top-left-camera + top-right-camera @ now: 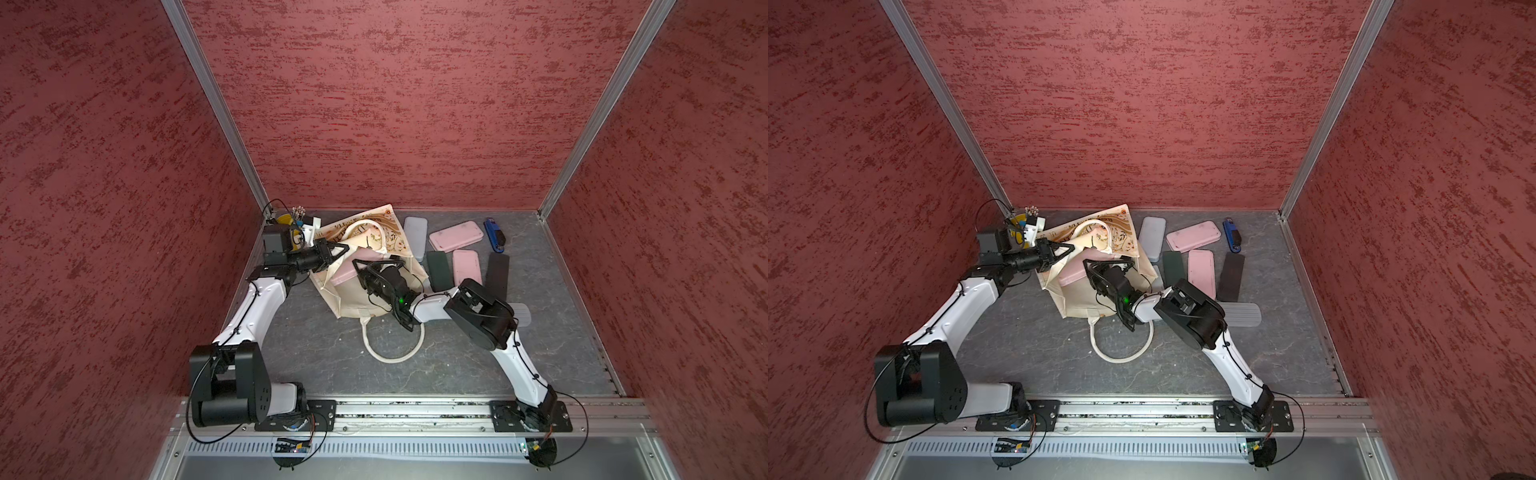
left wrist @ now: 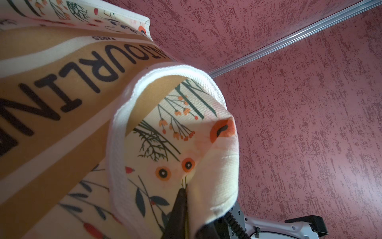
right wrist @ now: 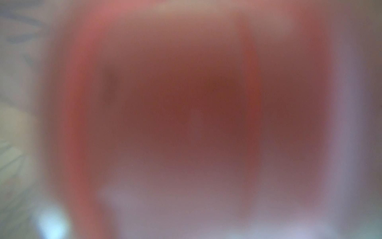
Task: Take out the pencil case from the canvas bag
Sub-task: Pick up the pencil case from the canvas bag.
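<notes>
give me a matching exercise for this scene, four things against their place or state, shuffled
1 left end effector
2 pink pencil case
3 blue item
4 loose bag handle

a lying in a loop on the table
b inside the opened canvas bag
c shut on the bag's fabric
d on the table by the back wall

Pairs: 1-c, 2-b, 3-d, 4-a
</notes>
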Tool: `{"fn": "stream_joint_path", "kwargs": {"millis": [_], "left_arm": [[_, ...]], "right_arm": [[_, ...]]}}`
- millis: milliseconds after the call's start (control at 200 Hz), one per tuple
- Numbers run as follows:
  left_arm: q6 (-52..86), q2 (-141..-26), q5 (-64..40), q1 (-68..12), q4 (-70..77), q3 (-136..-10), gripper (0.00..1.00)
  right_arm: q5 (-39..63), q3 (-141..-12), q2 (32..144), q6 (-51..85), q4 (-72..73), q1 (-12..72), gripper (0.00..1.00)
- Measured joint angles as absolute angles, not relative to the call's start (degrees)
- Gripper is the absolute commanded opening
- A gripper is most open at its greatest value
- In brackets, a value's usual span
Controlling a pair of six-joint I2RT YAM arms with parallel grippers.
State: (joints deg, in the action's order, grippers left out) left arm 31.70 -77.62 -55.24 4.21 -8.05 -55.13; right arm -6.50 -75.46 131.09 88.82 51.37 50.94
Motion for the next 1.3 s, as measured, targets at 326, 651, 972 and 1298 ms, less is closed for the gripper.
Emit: {"fn": "stream_joint_path", "kwargs": {"millis": [326,651,972,1298], "left_arm": [[31.7,-77.62,-55.29,4.16,-8.05,-55.13,0.03],[31.7,-77.62,-55.24,4.16,-8.05,-55.13,0.03],[31.7,-77.62,-55.27,4.16,-8.05,-55.13,0.03],[31.7,-77.62,-55.27,4.16,-8.05,-55.13,0.03]], "right_arm": [[-5.19,-68.6,125.12,84.49,52.58,52.01,0.16],[-3.49,-58.59,116.05,78.43,53.87,52.86,0.16],[0.84,-53.04,111.44,72.44,56.45,53.01,0.15],[5.91,-47.07,104.64,63.9,56.8,53.04,0.14]]}}
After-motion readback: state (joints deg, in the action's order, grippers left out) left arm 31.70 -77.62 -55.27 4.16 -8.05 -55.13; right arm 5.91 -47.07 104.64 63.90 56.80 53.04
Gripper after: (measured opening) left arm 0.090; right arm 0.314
